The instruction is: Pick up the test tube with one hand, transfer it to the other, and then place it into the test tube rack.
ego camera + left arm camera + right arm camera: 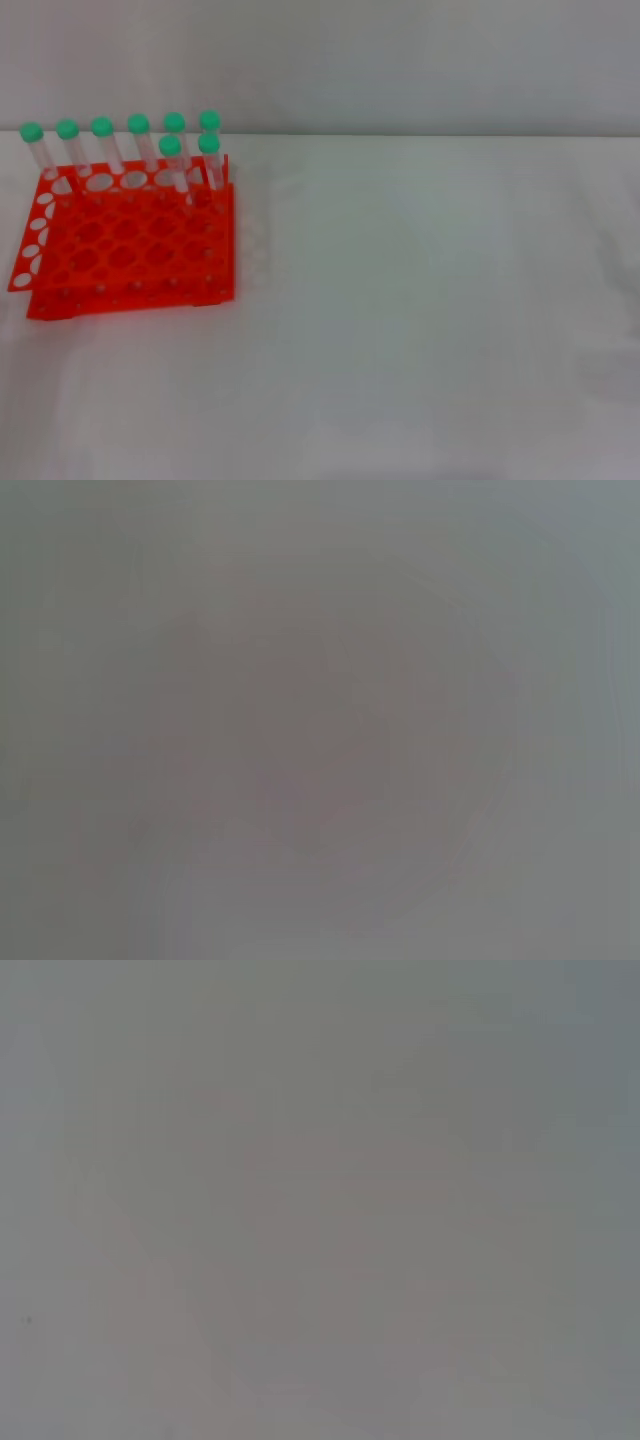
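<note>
Head view: orange-red test tube rack on white table, eight green-capped test tubes upright along far rows.
Grippers: both unseen, state impossible to tell.
Wrist views: featureless grey.

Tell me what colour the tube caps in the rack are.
Green caps, on the orange-red rack; clearest in the head view.

Glossy orange plastic test tube rack on a matt white table.
</note>
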Tool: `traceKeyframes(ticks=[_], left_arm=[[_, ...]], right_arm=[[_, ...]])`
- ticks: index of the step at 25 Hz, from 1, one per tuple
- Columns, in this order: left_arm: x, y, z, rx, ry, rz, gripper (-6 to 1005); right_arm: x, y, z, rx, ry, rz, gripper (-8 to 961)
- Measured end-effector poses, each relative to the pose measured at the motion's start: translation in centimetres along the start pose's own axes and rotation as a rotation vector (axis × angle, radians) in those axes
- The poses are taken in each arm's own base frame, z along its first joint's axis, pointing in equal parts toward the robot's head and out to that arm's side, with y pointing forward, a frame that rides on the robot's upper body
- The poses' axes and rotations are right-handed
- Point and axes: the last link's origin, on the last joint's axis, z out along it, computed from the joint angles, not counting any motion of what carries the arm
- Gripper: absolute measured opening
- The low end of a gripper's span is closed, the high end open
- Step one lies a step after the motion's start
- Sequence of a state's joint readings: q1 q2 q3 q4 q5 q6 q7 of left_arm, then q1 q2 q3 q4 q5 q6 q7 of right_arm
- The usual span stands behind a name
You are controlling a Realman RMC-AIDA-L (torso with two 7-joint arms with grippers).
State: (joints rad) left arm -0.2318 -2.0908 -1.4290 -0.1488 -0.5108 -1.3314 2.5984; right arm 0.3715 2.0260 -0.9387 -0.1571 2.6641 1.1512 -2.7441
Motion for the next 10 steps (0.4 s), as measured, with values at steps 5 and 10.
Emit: traceKeyframes(ticks=[5,10], left_arm=[[0.2,0.6,0.3,-0.031,0.016,-0.026,815],[0.3,1.1,0.5,-0.059,0.025,-0.023,815]], right_arm=[[-0.2,0.0,0.0,0.004,-0.019,0.021,706],[-0.2,0.3,0.2,0.001,-0.017,0.033,706]])
